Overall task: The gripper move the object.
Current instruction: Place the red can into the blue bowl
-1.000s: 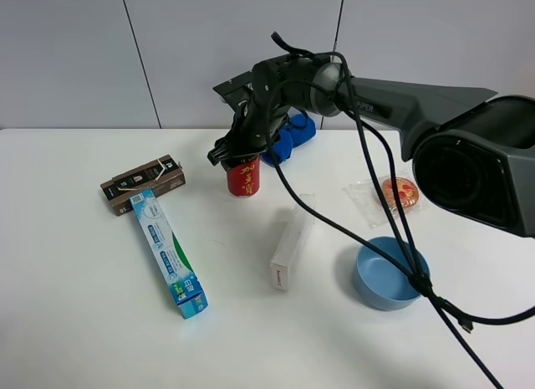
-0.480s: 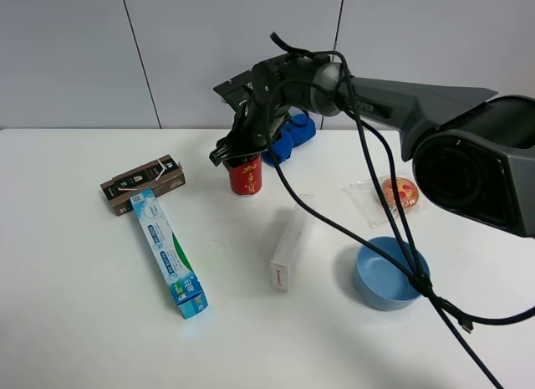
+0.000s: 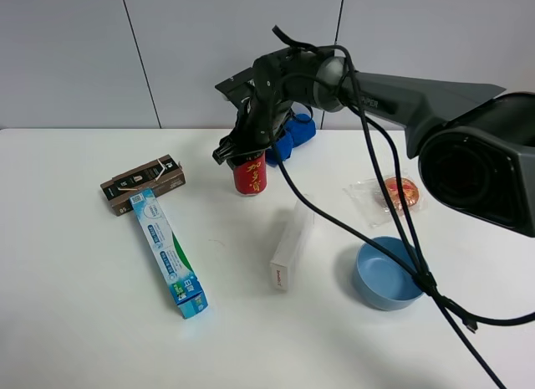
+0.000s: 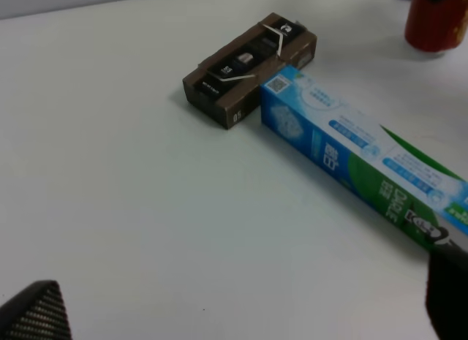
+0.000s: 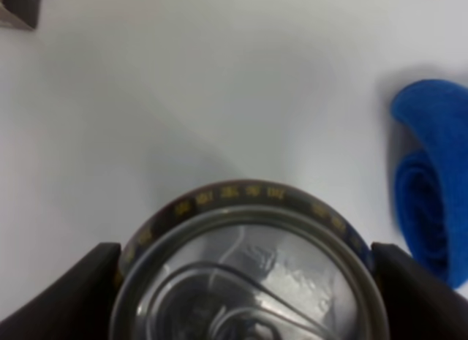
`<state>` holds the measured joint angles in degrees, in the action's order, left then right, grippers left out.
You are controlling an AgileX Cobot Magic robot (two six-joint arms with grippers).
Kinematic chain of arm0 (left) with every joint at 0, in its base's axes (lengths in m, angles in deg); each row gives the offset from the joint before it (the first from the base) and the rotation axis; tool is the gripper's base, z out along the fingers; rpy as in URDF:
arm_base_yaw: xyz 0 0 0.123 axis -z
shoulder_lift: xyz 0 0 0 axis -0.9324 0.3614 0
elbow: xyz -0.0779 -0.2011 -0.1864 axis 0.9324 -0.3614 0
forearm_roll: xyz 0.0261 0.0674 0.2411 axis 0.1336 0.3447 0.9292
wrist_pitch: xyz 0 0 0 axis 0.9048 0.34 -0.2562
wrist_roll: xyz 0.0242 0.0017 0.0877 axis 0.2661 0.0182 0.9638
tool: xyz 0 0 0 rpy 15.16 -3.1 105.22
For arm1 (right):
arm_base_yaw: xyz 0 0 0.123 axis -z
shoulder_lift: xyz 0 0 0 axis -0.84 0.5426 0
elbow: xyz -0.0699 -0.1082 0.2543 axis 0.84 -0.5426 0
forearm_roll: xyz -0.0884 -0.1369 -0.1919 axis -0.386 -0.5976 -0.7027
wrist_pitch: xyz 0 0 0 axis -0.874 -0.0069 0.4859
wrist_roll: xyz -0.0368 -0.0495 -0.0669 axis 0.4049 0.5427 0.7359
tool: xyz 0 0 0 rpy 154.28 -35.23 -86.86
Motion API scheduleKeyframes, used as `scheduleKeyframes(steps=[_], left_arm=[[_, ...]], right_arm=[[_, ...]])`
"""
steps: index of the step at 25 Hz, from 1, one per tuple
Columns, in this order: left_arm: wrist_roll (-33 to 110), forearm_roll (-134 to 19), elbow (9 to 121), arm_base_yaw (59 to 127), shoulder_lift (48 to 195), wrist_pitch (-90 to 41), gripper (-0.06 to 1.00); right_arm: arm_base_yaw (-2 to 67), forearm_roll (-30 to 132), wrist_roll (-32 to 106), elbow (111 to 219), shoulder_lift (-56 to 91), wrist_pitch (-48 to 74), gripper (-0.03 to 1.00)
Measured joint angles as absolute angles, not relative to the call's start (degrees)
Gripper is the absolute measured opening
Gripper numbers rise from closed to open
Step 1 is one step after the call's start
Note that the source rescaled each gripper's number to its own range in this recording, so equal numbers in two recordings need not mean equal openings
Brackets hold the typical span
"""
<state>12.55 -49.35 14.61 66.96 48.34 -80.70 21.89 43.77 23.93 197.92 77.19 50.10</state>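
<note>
The object, a red can (image 3: 249, 176) with yellow characters, stands upright at the back middle of the white table. My right gripper (image 3: 242, 151) comes down on it from above, shut on its top. In the right wrist view the silver pull-tab top (image 5: 245, 270) fills the lower picture, with a black finger (image 5: 66, 296) on each side of its rim. The can's red side (image 4: 437, 18) also shows at the edge of the left wrist view. My left gripper (image 4: 238, 314) is open over bare table, holding nothing, and is outside the exterior high view.
A brown box (image 3: 142, 182) and a blue toothpaste box (image 3: 167, 248) lie to the left. A white box (image 3: 291, 243), a blue bowl (image 3: 387, 273) and a snack packet (image 3: 393, 192) lie to the right. A blue cloth (image 3: 290, 136) sits behind the can. Black cables (image 3: 401, 238) trail over the bowl.
The right gripper has shifted the can slightly to the right. Nothing else has moved.
</note>
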Motion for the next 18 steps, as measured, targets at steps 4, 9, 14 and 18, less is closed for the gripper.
scheduleKeyframes(steps=[4,9,14,18], left_arm=[[12.55,-49.35,14.61,66.96,48.34,-80.70,1.00],[12.55,-49.35,14.61,66.96,48.34,-80.70,1.00],[12.61,-49.35,14.61,66.96,48.34,-80.70,1.00],[12.61,-49.35,14.61,66.96,48.34,-80.70,1.00]], right_arm=[[21.89,43.73,23.93,197.92,75.59,50.31,0.00],[21.89,43.73,23.93,197.92,73.95,51.64,0.00],[21.89,43.73,23.93,197.92,72.66,54.43,0.00],[21.89,43.73,23.93,197.92,72.24,57.01,0.00]])
